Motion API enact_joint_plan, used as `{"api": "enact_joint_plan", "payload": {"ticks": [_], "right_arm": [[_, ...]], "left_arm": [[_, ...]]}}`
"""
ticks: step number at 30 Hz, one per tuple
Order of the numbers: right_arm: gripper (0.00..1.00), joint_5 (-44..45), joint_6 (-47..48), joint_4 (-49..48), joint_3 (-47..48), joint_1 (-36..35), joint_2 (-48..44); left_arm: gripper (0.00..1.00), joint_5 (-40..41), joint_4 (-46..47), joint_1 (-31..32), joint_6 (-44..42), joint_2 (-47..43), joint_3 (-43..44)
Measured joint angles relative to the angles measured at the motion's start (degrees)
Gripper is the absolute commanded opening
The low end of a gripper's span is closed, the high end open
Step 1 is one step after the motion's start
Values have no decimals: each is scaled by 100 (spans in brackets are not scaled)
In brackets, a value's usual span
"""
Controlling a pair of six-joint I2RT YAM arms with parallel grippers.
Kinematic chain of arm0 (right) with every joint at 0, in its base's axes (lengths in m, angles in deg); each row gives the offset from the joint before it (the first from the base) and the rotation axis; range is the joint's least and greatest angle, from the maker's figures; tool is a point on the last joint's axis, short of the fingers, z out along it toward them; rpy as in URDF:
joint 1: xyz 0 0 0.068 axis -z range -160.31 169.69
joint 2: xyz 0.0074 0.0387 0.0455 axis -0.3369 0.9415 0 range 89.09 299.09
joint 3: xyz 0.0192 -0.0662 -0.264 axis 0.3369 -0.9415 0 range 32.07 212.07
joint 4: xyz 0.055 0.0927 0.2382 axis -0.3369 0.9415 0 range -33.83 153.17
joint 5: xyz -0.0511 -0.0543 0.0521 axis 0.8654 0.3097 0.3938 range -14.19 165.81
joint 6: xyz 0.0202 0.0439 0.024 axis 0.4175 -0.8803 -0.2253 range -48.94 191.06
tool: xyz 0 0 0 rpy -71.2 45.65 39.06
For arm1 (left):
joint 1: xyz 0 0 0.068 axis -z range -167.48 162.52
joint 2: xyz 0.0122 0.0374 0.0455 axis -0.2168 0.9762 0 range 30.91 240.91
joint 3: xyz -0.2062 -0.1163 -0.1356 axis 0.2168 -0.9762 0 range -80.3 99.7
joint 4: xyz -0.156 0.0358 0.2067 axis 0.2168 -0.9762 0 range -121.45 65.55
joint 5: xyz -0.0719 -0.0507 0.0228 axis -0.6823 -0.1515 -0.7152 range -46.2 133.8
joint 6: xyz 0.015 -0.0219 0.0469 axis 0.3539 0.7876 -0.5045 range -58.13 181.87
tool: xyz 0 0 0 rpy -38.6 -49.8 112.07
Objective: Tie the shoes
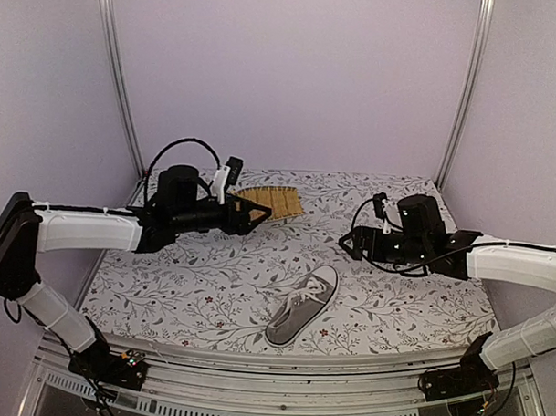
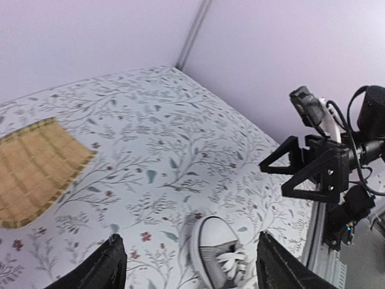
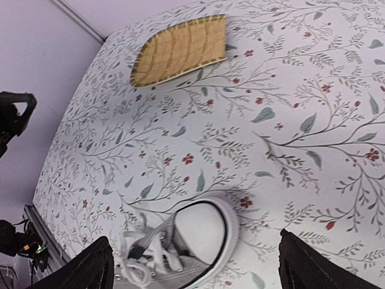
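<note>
On tbl (image 1: 166, 286): grey sneaker (image 1: 302, 306); mat (image 1: 276, 202)

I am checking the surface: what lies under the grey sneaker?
The sneaker rests on the floral tablecloth; the yellow mat lies apart, farther back. Anything directly beneath its sole is covered, unseen.

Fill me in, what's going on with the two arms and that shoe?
Nothing is being held right now. The grey sneaker lies alone on the flowered table, toward its near edge, with its white laces bunched on top. Whether they are knotted is hard to tell. The left gripper and right gripper both hang open above the table, on either side of the shoe and apart from it. A yellow woven mat lies at the back.
</note>
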Motion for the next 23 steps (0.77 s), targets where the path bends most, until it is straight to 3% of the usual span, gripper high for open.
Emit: {"api": "enact_joint_plan", "payload": {"ticks": [7, 13, 16, 19, 23], "right_arm": [[97, -400, 417, -98, -83, 1775, 308], [99, -542, 938, -302, -592, 3578, -332], [100, -457, 1154, -706, -994, 4232, -938], [99, -162, 1381, -1281, -1456, 4393, -1305], [99, 197, 1615, -2015, -1952, 4393, -1213]], "left_arm": [[87, 675, -573, -1908, 317, -1486, -1228], [92, 1224, -1147, -3910, 387, -3244, -2129], [93, 1969, -1226, -4166, 216, -4098, -2610], [93, 2452, -946, -4172, 9, -4599, -3309], [93, 2693, -754, -4181, -302, -4476, -3899]]}}
